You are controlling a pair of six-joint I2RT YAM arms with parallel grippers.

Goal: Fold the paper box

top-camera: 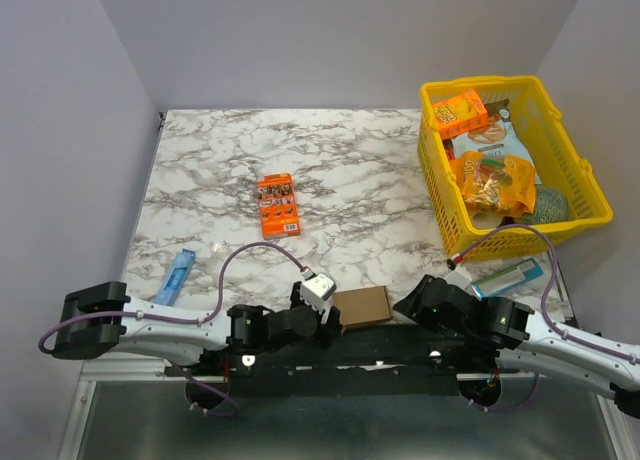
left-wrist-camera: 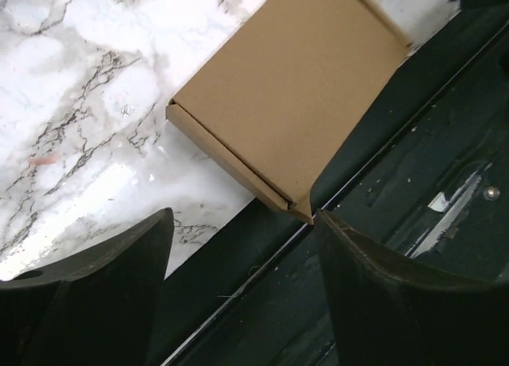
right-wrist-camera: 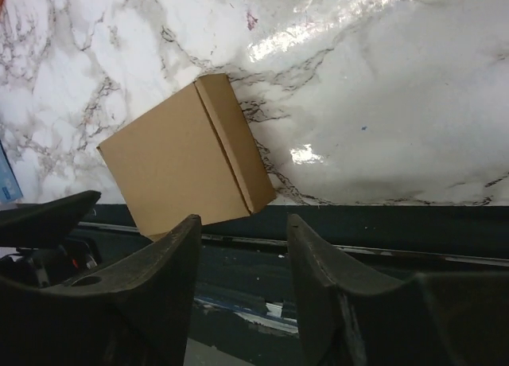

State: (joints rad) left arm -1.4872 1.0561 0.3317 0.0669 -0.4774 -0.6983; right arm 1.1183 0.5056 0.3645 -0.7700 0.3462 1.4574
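The paper box (top-camera: 362, 306) is a plain brown, closed, flat rectangular box. It lies at the table's near edge, one corner overhanging the black rail. In the left wrist view the paper box (left-wrist-camera: 294, 95) sits just beyond my left gripper (left-wrist-camera: 244, 219), whose jaws stand wide apart with nothing between them; the box's near corner comes close to the right fingertip. In the right wrist view the paper box (right-wrist-camera: 179, 163) lies ahead and left of my right gripper (right-wrist-camera: 243, 220), open and empty. From above, the left gripper (top-camera: 332, 318) and right gripper (top-camera: 405, 305) flank the box.
An orange printed snack box (top-camera: 278, 204) lies mid-table. A yellow basket (top-camera: 580, 195) of snacks stands at the back right. A blue packet (top-camera: 175, 277) lies at the left edge and a teal and white packet (top-camera: 510, 277) near the right arm. The black base rail (top-camera: 350, 355) runs along the near edge.
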